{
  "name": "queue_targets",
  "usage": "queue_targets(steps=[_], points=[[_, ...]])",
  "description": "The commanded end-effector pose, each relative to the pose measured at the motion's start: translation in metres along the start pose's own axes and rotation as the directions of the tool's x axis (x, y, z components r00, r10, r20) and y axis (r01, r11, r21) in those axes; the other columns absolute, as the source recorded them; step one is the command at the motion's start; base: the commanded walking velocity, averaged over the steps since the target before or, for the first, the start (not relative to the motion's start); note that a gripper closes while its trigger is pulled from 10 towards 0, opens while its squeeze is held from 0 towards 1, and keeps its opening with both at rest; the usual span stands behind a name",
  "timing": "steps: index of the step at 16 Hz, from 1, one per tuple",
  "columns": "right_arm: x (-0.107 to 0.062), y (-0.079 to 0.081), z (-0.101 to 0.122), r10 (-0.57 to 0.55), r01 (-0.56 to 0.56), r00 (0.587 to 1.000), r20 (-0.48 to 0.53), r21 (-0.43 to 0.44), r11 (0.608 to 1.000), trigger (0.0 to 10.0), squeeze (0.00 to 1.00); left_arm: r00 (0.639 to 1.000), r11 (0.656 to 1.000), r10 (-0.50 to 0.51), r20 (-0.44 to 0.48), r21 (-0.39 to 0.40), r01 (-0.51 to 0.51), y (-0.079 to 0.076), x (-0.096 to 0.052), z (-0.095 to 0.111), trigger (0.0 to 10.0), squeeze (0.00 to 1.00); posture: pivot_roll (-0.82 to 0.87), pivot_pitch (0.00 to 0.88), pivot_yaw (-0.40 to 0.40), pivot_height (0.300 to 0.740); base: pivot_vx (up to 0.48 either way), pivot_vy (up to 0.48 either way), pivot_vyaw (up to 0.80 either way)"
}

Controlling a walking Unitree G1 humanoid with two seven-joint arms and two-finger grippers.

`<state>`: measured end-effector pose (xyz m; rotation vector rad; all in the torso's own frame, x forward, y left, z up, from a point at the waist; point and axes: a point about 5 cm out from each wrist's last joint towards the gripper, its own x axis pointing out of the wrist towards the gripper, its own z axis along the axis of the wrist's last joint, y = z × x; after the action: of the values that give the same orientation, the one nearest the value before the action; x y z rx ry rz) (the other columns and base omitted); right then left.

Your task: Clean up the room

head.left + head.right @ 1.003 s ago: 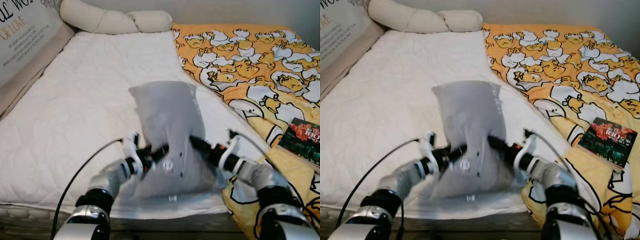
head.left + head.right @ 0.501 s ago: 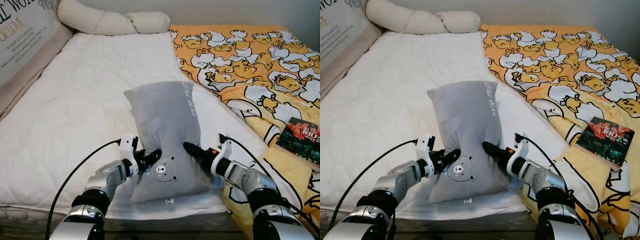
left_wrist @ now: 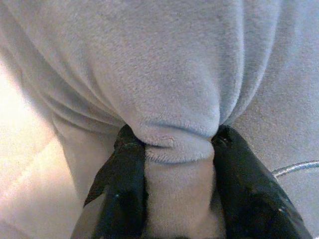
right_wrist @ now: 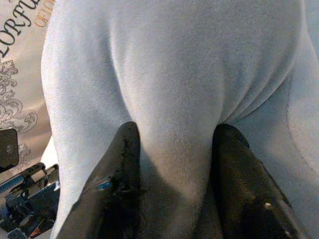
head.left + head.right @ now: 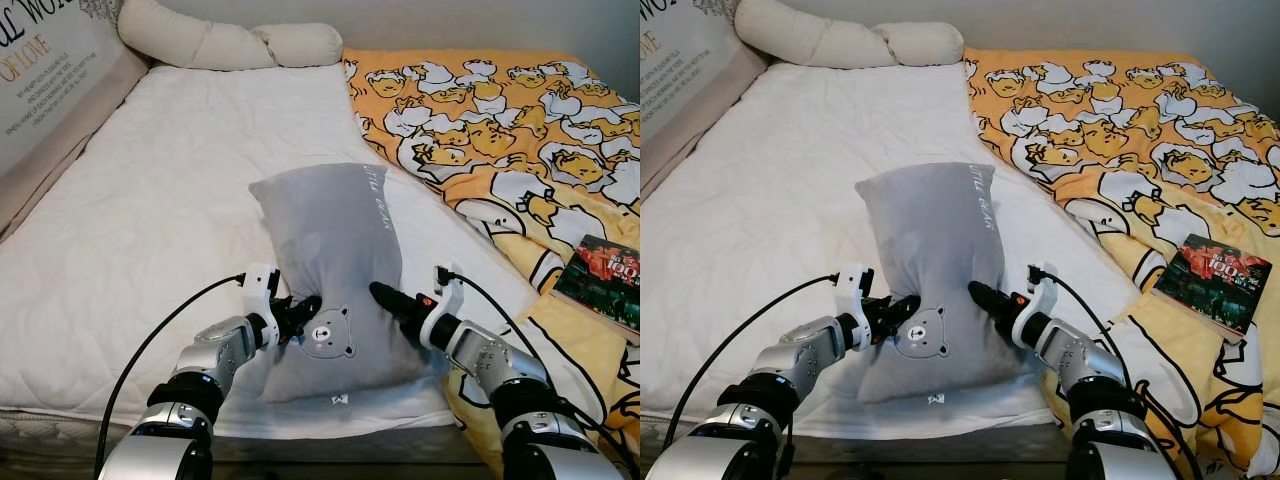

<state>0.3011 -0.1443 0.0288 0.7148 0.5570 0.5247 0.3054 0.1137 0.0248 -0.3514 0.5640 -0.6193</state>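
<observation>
Gray bear pillow point(image 5: 332, 268) sits near the foot edge of the white mattress point(image 5: 150, 210). Left end effector point(image 5: 297, 314) is clamped on a fold of its left side, right end effector point(image 5: 385, 297) is pinching the right side. Yellow duck blanket point(image 5: 500, 130) is just beside it, with a book point(image 5: 605, 272) on top.

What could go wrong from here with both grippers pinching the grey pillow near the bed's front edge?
Each gripper, left gripper and right gripper, pinches only a fold of the grey pillow, so the plush could slip free when lifted. The pillow's near end lies at the mattress edge and might slide off. A wide swing could brush the book.
</observation>
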Motion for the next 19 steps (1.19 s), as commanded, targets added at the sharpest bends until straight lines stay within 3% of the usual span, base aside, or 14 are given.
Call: queue_targets(steps=[1,4,6,9,11,13,15,19], points=[[0.006,0.005,-0.008,0.004,-0.004,1.0,-0.019,0.016,1.0,0.0,0.0,1.0,0.999,-0.014,-0.019,0.034,0.015,-0.008,0.006,0.0,0.0,0.0,-0.09,0.0,0.039,0.74,0.0,0.0,0.0],[0.016,0.022,-0.002,0.048,-0.048,0.999,0.019,-0.025,0.999,0.0,0.0,0.999,0.999,0.009,0.036,0.048,-0.011,-0.008,0.006,0.015,0.0,0.0,-0.09,0.0,0.045,0.74,0.0,0.0,0.0],[0.02,0.034,0.008,0.074,-0.07,0.995,0.064,-0.064,0.996,0.0,0.0,0.997,0.994,0.0,0.076,0.107,-0.008,-0.011,0.004,0.027,0.0,0.0,-0.09,0.0,0.04,0.74,0.0,0.0,0.0],[0.016,0.057,0.032,0.092,-0.073,0.977,0.194,-0.1,0.992,0.0,0.0,0.972,0.967,0.027,0.234,0.239,-0.084,-0.026,-0.01,0.069,0.0,0.0,-0.06,0.0,0.014,0.74,0.0,0.0,0.0],[0.009,0.068,0.037,0.099,-0.073,0.966,0.241,-0.112,0.991,0.0,0.0,0.951,0.966,0.019,0.309,0.24,-0.097,-0.036,-0.021,0.087,0.0,0.0,-0.06,0.0,0.01,0.74,0.0,0.0,0.0],[0.006,0.072,0.039,0.105,-0.08,0.961,0.256,-0.108,0.991,0.0,0.0,0.948,0.964,0.011,0.319,0.249,-0.095,-0.041,-0.024,0.091,0.0,0.0,-0.06,0.0,0.01,0.74,0.0,0.0,0.0],[-0.008,0.089,0.042,0.104,-0.059,0.941,0.322,-0.146,0.988,0.0,0.0,0.942,0.961,-0.022,0.335,0.268,-0.072,-0.06,-0.028,0.095,0.0,0.0,-0.09,0.0,0.043,0.74,0.0,0.0,0.0],[-0.014,0.097,0.046,0.11,-0.068,0.933,0.343,-0.133,0.989,0.0,0.0,0.945,0.945,0.002,0.328,0.308,-0.108,-0.065,-0.031,0.096,0.0,0.0,-0.09,0.0,0.047,0.74,0.0,0.0,0.0]])
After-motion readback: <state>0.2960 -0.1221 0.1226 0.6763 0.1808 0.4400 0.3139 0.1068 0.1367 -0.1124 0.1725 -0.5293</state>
